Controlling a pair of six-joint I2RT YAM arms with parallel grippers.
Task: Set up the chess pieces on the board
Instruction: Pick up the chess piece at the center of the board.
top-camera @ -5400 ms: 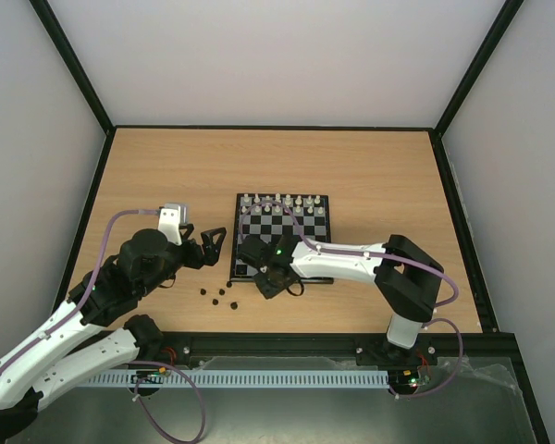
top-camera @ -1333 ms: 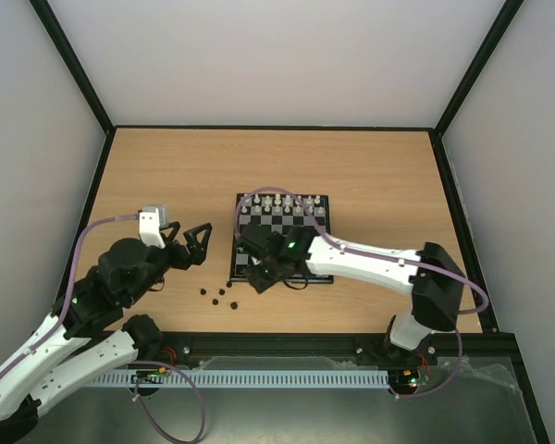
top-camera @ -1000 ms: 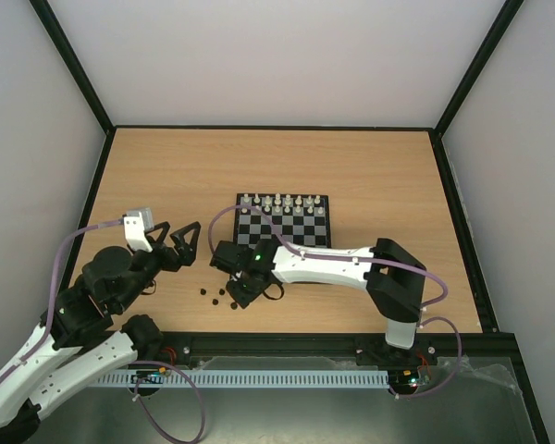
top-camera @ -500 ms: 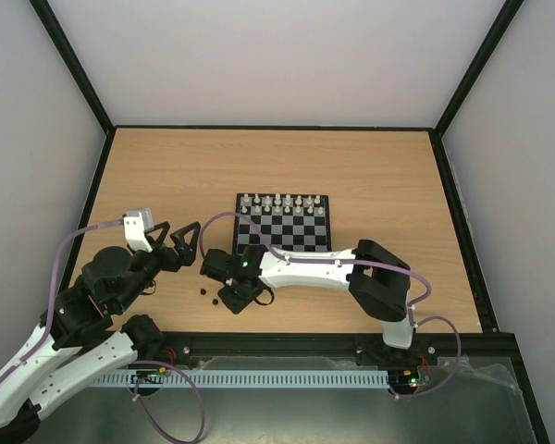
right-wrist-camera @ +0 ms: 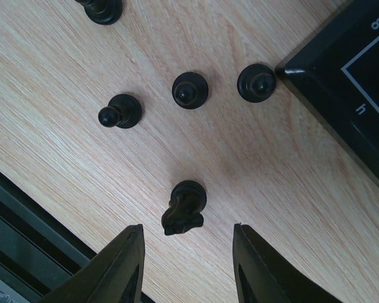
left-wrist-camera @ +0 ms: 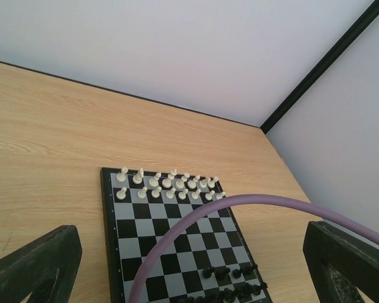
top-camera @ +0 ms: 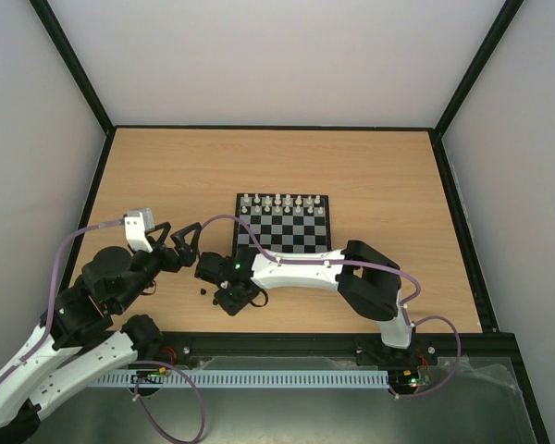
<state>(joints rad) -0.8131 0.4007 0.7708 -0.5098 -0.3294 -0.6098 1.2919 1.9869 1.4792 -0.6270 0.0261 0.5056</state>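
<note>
The right arm point(top-camera: 305, 270) lay stretched low across the desk point(top-camera: 379, 176), from its base at the near right edge past the board point(top-camera: 287, 242), with its elbow folded near the base. The right gripper point(top-camera: 227, 294) pointed down at the desk just off the board's near left corner. The left arm point(top-camera: 83, 314) rose bent from the near left corner. The left gripper point(top-camera: 183, 242) hung above the desk just left of the board's left edge, facing across the board.

The board carried white pieces point(left-wrist-camera: 167, 184) in its two far rows. A group of black pieces point(left-wrist-camera: 230, 284) stood on its near rows toward the right side. A purple cable point(left-wrist-camera: 240, 205) arched across the left wrist view in front of it.

The right jaws stood partly open and held nothing. A black knight point(right-wrist-camera: 184, 208) stood on the bare desk in line with the gap, at the fingertips but not gripped. Beyond it three black pawns point(right-wrist-camera: 190, 89) stood in a loose row. The rightmost was just beside the board's corner, and a further black piece point(right-wrist-camera: 101, 7) stood at the top edge of the right wrist view. The left jaws were wide open and empty.
</note>
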